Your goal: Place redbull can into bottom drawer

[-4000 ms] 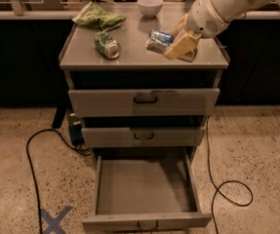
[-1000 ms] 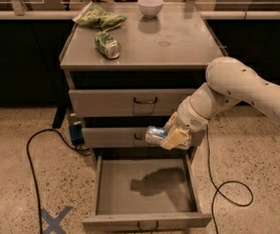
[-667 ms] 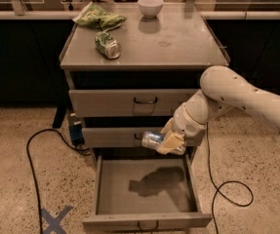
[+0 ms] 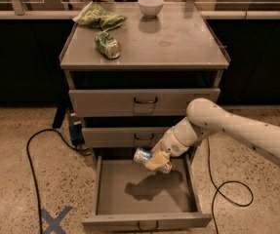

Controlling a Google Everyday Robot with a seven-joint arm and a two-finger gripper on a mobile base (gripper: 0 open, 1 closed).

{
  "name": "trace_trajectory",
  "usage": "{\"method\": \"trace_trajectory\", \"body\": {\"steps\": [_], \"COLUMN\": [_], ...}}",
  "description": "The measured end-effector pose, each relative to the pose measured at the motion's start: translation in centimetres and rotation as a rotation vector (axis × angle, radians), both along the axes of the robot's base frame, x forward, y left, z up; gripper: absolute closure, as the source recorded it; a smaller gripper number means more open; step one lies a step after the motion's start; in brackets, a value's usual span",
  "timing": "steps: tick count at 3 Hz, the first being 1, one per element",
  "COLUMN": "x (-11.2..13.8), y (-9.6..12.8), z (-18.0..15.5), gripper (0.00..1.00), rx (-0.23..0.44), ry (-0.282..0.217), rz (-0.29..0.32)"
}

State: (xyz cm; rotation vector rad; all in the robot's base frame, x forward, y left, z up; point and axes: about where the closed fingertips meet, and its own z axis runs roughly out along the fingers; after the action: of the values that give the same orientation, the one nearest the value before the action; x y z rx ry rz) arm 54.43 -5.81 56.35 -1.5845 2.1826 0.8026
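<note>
The redbull can [image 4: 143, 156] is a slim silver and blue can held sideways in my gripper [image 4: 155, 161], which is shut on it. The gripper hangs just above the back of the open bottom drawer [image 4: 130, 194], whose wide grey floor shows the can's shadow. My white arm [image 4: 227, 128] reaches in from the right, in front of the middle drawer [image 4: 125, 137].
On the cabinet top [image 4: 178, 43] lie a green can [image 4: 108, 45] on its side, a green chip bag [image 4: 99, 18] and a white bowl [image 4: 150, 6]. The top drawer [image 4: 144, 102] is closed. Black cables [image 4: 37, 155] lie on the floor at both sides. A blue tape cross [image 4: 54, 219] marks the floor.
The gripper with the can has moved left and down, from in front of the middle drawer to just over the open bottom drawer. Four seconds ago it held the can on the cabinet top.
</note>
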Motion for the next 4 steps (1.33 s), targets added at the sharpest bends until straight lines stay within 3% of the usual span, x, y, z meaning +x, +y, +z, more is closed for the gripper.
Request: {"method": "trace_trajectory", "body": {"steps": [1, 2, 3, 4], "x": [-0.6, -0.7, -0.7, -0.8], "y": [0.9, 1.4, 1.4, 2.0], "z": [-4.9, -7.4, -7.4, -9.5], "gripper": [1.0, 1.0, 1.0, 1.0], "rx": [-0.024, -0.103, -0.103, -0.117], "ry": [0.032, 0.038, 0.038, -0.005], "rz": [-0.084, -0.152, -0.152, -0.161]}}
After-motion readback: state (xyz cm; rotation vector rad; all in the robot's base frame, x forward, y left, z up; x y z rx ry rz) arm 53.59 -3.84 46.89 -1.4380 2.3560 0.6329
